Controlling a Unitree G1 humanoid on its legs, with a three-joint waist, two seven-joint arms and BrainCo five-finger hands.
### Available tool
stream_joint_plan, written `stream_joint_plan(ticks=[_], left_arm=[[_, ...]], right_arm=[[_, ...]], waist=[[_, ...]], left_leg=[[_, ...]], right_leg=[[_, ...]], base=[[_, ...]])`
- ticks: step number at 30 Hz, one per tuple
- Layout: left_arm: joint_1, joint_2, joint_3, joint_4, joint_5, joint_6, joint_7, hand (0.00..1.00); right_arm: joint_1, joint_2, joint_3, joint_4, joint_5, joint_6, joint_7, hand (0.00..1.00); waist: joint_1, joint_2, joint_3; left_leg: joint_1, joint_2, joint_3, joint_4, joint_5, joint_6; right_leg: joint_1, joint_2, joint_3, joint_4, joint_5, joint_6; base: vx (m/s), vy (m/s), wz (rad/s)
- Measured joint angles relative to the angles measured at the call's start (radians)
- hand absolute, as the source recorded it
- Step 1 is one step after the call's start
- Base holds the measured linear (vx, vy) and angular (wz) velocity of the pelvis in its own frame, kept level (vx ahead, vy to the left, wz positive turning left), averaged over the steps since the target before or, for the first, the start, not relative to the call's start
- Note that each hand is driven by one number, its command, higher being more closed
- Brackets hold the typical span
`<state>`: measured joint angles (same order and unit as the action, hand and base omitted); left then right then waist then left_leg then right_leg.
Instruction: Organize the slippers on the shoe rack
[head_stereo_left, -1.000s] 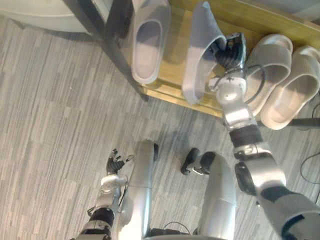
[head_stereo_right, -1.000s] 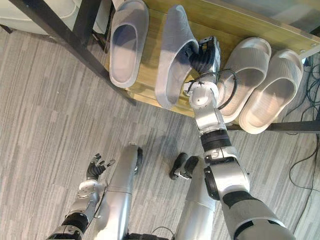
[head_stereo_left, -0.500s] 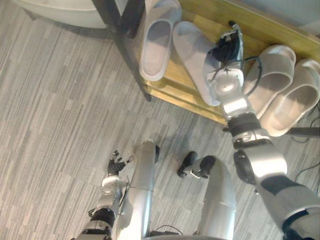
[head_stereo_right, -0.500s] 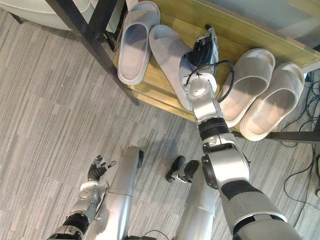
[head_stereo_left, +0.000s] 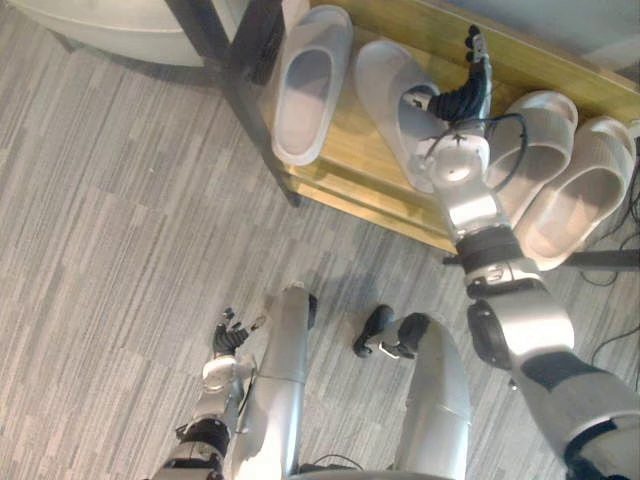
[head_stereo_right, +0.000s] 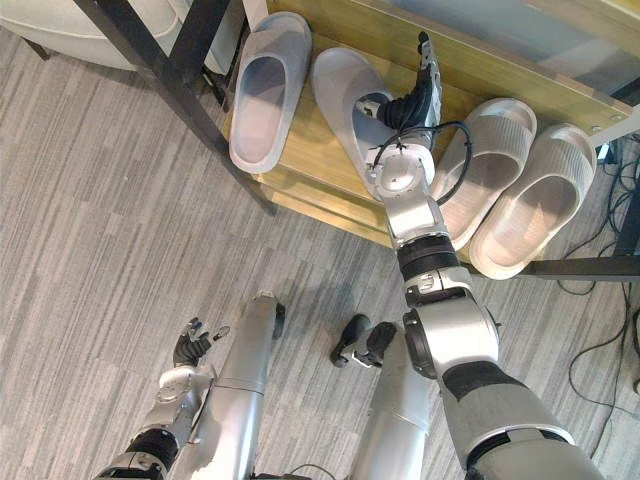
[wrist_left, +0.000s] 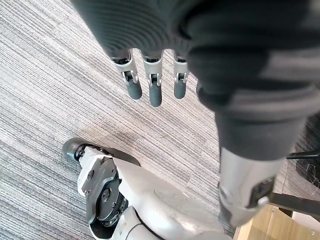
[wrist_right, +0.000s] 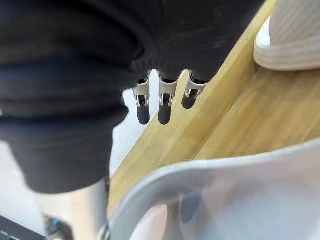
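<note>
Grey, lying askew on the wooden shoe rack (head_stereo_left: 345, 170) beside its mate (head_stereo_left: 305, 90), the slipper (head_stereo_left: 385, 85) sat under our right hand (head_stereo_left: 460, 100), whose straight fingers (wrist_right: 163, 106) gripped nothing, so we judged a gentle sideways push would square it; our left hand (head_stereo_left: 229, 328) hung relaxed near the floor (head_stereo_left: 120, 200).

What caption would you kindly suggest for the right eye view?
Open right hand at a grey slipper lying on the wooden shoe rack.
</note>
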<state>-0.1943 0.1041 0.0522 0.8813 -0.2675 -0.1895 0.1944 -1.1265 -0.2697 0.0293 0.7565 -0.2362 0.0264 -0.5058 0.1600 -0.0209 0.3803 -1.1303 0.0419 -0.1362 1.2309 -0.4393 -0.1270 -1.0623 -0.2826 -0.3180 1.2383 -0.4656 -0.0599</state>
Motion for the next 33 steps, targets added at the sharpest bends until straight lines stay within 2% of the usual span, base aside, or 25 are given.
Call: stream_joint_plan(ticks=[5,13,18,23,28,33], left_arm=[[0.000,0.000,0.009,0.006,-0.001,0.001,0.000,0.00],[0.003,-0.001,0.046,0.024,0.000,0.010,0.000,0.00],[0.003,-0.003,0.050,0.022,0.001,0.011,0.000,0.00],[0.001,-0.017,0.092,0.023,0.002,0.023,0.000,0.00],[-0.002,-0.028,0.128,0.024,0.011,0.029,0.000,0.00],[-0.012,-0.031,0.144,0.035,0.021,0.036,0.000,0.00]], right_arm=[[0.062,0.021,-0.026,-0.093,0.002,0.000,-0.003,0.00],[0.207,0.137,-0.030,-0.199,0.026,-0.014,-0.005,0.00],[0.271,0.233,-0.065,-0.203,0.100,-0.029,-0.004,0.00],[0.287,0.253,-0.068,-0.232,0.162,-0.046,0.008,0.00],[0.303,0.275,-0.065,-0.234,0.263,-0.104,0.035,0.00],[0.311,0.280,-0.060,-0.234,0.359,-0.124,0.064,0.00]], waist=[[-0.005,0.000,0.000],[-0.012,-0.011,-0.014],[-0.016,-0.011,-0.014],[-0.020,-0.011,-0.014],[-0.026,-0.011,-0.014],[-0.026,-0.011,-0.014]], left_leg=[[0.011,0.003,0.004,-0.012,0.001,-0.001],[0.047,0.018,0.010,-0.041,0.001,-0.002],[0.064,0.019,0.012,-0.050,0.001,-0.002],[0.064,0.019,0.012,-0.050,0.001,-0.002],[0.069,0.020,0.012,-0.056,0.001,-0.003],[0.085,0.022,0.011,-0.062,0.001,-0.003]], right_leg=[[0.005,0.004,0.004,-0.007,0.003,-0.005],[0.037,0.020,0.002,-0.039,0.005,-0.008],[0.052,0.021,0.002,-0.046,0.000,0.002],[0.052,0.021,0.002,-0.048,0.000,0.002],[0.057,0.024,0.001,-0.053,0.000,0.002],[0.075,0.025,-0.001,-0.057,0.000,0.002]], base=[[0.00,0.004,-0.01],[0.02,0.009,-0.03],[0.00,0.000,0.00],[0.00,0.007,0.00],[0.00,0.000,0.00],[0.00,0.000,0.00]])
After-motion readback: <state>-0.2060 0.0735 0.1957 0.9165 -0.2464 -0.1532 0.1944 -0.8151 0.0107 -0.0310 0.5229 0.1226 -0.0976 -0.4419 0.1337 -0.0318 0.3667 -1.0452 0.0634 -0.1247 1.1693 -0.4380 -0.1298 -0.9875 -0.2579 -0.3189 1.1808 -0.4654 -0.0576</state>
